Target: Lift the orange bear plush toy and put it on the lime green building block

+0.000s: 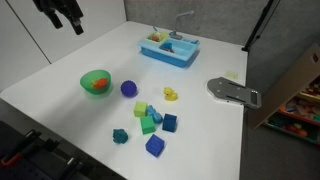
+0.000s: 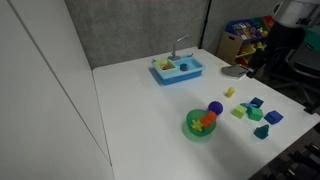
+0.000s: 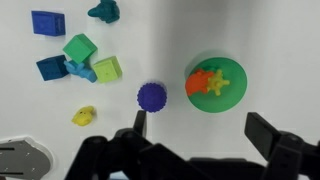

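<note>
The gripper (image 3: 202, 140) stands open, its two fingers (image 3: 140, 126) wide apart with nothing between them. In the wrist view it comes in from the bottom edge, above the white table (image 3: 160, 40). In an exterior view it (image 1: 62, 14) hangs high over the table, well away from every toy.

The bear (image 3: 202, 82) lies inside a green bowl (image 3: 238, 100), touching a yellow piece (image 3: 219, 84) beside it. In both exterior views the bowl (image 1: 84, 80) (image 2: 190, 126) stands apart from the blocks, and a purple ball (image 3: 152, 97) sits between the two.

The lime block (image 3: 108, 69) rests on the table at the edge of the block cluster nearest the ball, just beside a darker green block (image 3: 80, 47). A small yellow toy (image 3: 85, 116) lies near it. A blue toy sink (image 1: 168, 48) stands farther back.
</note>
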